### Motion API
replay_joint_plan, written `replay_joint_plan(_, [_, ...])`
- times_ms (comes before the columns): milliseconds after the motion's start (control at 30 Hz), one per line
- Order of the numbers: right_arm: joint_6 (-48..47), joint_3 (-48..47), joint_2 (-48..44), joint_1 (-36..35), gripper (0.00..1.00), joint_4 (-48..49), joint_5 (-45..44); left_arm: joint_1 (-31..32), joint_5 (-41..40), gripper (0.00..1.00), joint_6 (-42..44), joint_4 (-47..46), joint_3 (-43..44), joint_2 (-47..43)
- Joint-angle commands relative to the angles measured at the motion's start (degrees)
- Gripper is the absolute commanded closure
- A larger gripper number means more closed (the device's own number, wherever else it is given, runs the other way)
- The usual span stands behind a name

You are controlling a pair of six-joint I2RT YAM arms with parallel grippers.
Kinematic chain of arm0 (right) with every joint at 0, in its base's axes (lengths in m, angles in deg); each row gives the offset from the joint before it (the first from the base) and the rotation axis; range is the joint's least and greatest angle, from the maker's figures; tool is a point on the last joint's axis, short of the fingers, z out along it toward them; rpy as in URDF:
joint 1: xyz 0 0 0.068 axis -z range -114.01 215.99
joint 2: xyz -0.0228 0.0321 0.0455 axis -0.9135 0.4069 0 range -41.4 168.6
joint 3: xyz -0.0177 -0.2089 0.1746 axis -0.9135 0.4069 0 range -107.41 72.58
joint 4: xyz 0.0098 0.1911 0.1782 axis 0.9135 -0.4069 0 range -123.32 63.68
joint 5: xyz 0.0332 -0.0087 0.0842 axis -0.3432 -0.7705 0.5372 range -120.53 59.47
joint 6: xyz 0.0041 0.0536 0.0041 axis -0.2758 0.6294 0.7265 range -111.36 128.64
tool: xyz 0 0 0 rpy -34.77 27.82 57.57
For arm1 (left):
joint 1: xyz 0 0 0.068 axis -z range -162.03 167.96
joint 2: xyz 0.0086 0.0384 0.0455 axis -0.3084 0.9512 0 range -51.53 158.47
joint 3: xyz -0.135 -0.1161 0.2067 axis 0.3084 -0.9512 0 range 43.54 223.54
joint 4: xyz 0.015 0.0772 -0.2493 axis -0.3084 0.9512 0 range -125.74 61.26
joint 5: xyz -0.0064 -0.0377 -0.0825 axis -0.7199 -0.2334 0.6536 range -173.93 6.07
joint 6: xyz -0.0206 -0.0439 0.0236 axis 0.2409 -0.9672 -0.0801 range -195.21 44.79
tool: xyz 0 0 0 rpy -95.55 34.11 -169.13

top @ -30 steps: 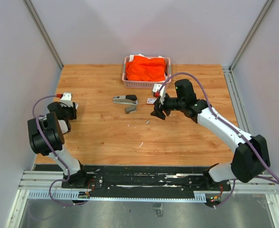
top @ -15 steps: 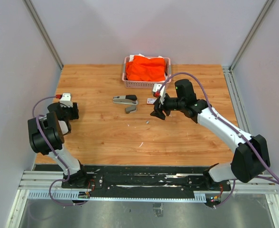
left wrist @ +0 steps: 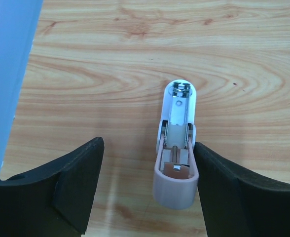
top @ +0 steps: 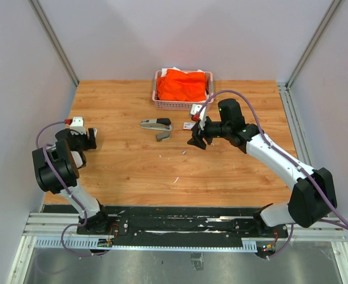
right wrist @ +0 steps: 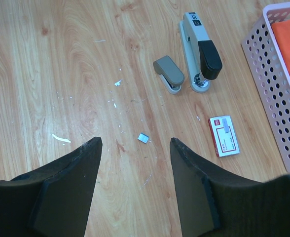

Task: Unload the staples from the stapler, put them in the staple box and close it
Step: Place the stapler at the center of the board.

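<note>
While left jaws gape, pink stapler (left wrist: 176,163) lies between them; right jaws open near staples (right wrist: 143,138).

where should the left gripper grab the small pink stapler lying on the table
Probably across the long sides of the pink stapler, near its rounded pink end, coming at a low slant. It lies flat and narrow, lengthwise between the fingers of the open left gripper.
</note>
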Motion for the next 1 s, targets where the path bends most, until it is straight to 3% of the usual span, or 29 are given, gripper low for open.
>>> replay_joint_plan(0, [0.7,0.9,-1.2,1.0,0.41,1.5,1.3,-1.6,0.5,0.23,-0.6,-0.7,0.8,-2.1])
replay_joint_plan(300, [0.7,1.0,-1.2,1.0,0.41,1.6,1.4,-2.3,1.1,0.14,0.0,1.0,0.5,-4.6])
replay_joint_plan(967, [0.8,1.2,-1.4,1.0,0.4,1.9,1.5,-2.7,-5.6,0.13,4.1,2.6,1.4,-4.3])
